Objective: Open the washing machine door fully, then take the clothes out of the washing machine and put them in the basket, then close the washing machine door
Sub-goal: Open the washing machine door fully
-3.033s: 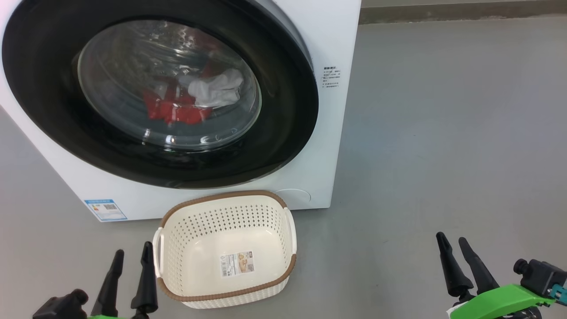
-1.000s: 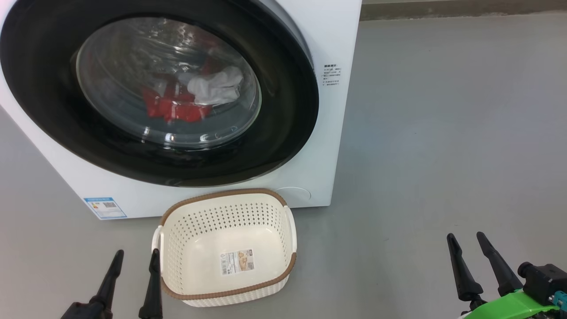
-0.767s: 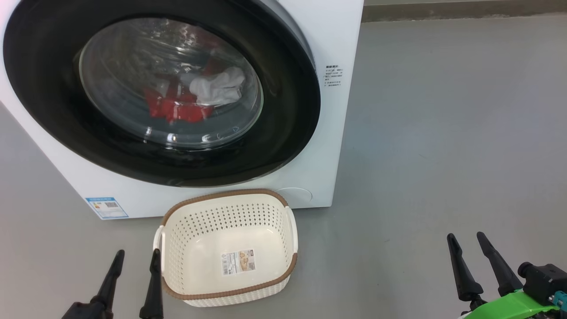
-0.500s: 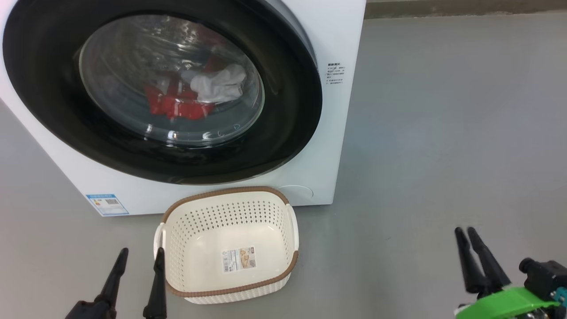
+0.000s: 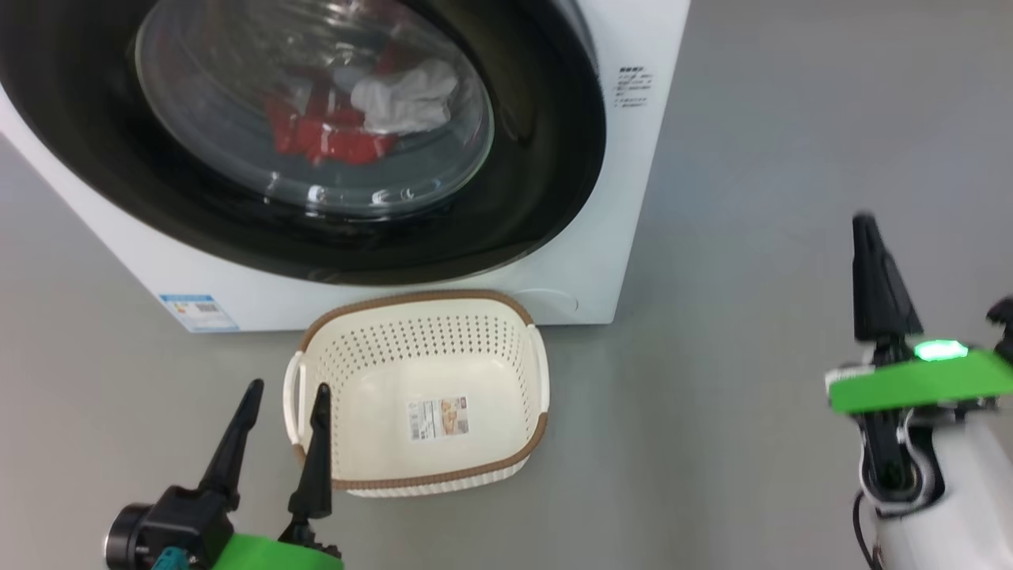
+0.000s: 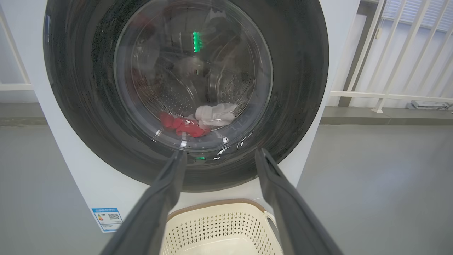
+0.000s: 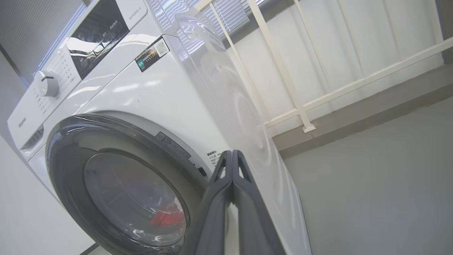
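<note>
The right tool (image 5: 864,226), pinched shut and empty, could skid off the glossy washing machine door (image 5: 546,158) to its left; the left tool (image 5: 288,388) gapes.

I'm looking at a smooth grey floor (image 5: 791,119) stretching off to the right. Through the left wrist camera, a white railing (image 6: 389,95) with slanted bars stands on a darker grey kerb (image 6: 354,118). The right wrist camera catches slatted blinds (image 7: 230,10) behind those bars.

Black fingers (image 5: 233,443), green brackets (image 5: 910,384), white forearm (image 5: 950,507)
</note>
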